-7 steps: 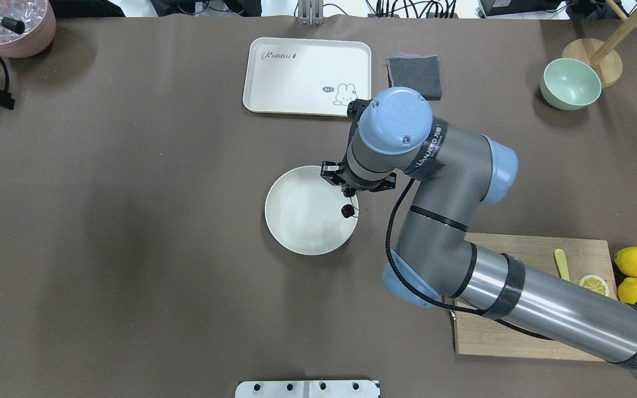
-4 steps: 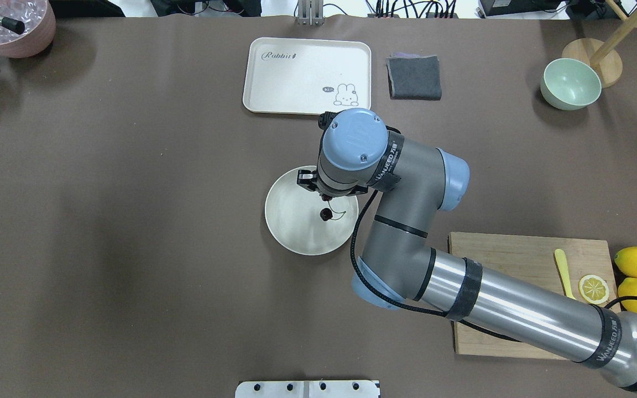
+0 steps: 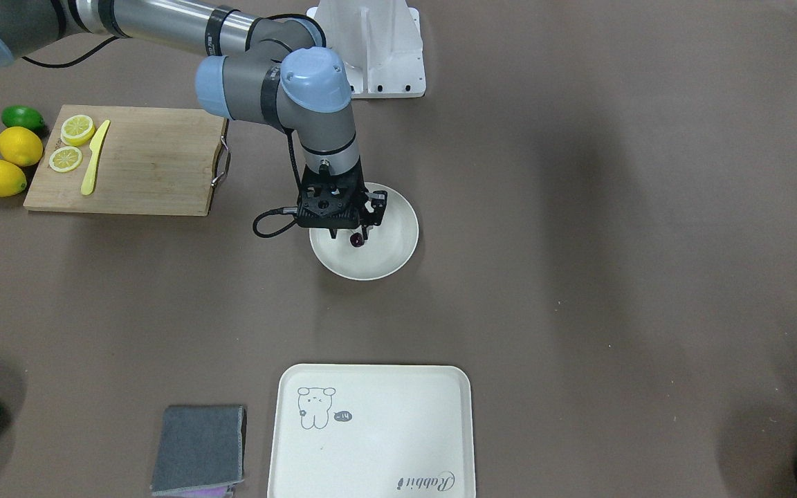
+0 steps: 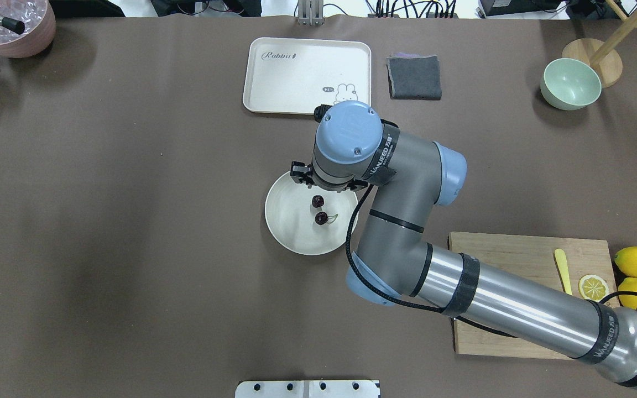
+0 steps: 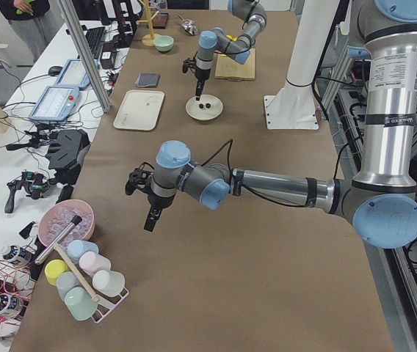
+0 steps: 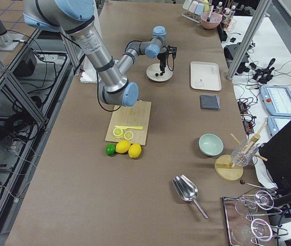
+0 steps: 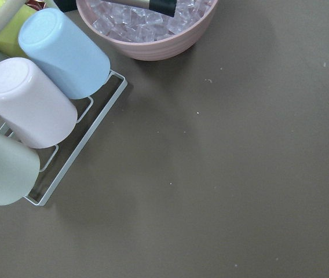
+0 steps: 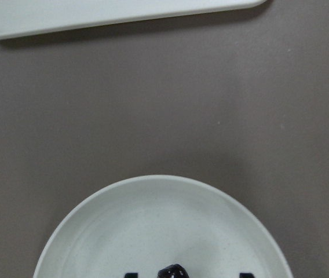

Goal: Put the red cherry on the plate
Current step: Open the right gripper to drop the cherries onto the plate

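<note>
The red cherry [image 4: 319, 210] lies as a dark pair on the right half of the round cream plate [image 4: 291, 221], mid-table. My right gripper [image 3: 350, 234] hovers over the middle of the plate. In the right wrist view its fingertips [image 8: 131, 274] stand wide apart with one cherry [image 8: 173, 271] between them, untouched, so it is open. The front view shows a cherry [image 3: 356, 239] on the plate [image 3: 385, 259] under the fingers. My left gripper [image 5: 150, 220] hangs over bare table far to the left, seen only in the side view; it is open.
A cream tray [image 4: 296, 72] and a grey cloth [image 4: 413, 77] lie behind the plate. At the right are a green bowl [image 4: 570, 83], a cutting board [image 4: 517, 260] and lemons [image 4: 636, 262]. Cups [image 7: 31, 104] and a pink ice bowl [image 7: 153, 35] sit under the left wrist.
My right arm has shifted left over the plate. The cherry, which hung from the gripper, now lies on the plate, and the fingers have opened.
</note>
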